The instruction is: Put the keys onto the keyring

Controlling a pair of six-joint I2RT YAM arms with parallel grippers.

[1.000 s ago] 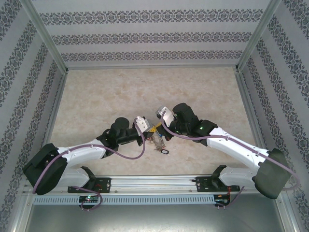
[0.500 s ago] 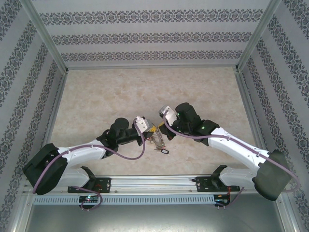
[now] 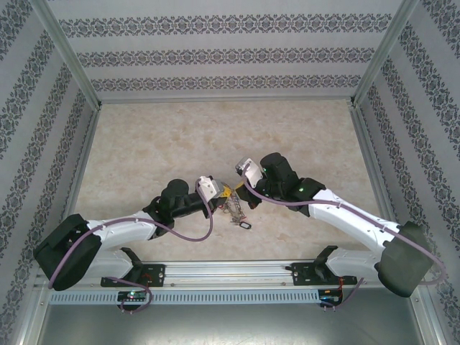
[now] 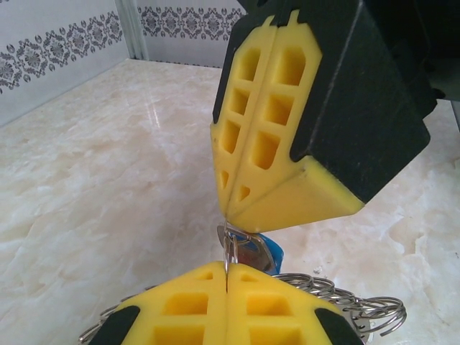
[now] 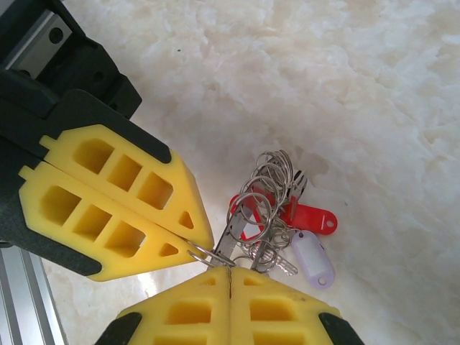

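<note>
**Both grippers clamped on one wire loop**

The keyring point(image 5: 267, 188), a tangle of silver wire loops, hangs at the meeting tips of the left gripper point(image 4: 226, 277) and right gripper point(image 5: 230, 272), both pinched tight on it. A red tag point(image 5: 310, 218) and a pale tag point(image 5: 316, 262) dangle just beyond the right fingertips, against the marble table point(image 5: 359, 86). A blue tag point(image 4: 264, 251) sits just behind the left tips.

- Bright, even, diffuse light from above; colours read clean.
- The table point(image 4: 86, 180) carries a soft white sheen toward its far left edge in the left wrist view.
- Shadows are faint and soft-edged, seen under the keys point(image 5: 267, 215).
- The far wall point(image 4: 57, 43) is slightly soft.
</note>
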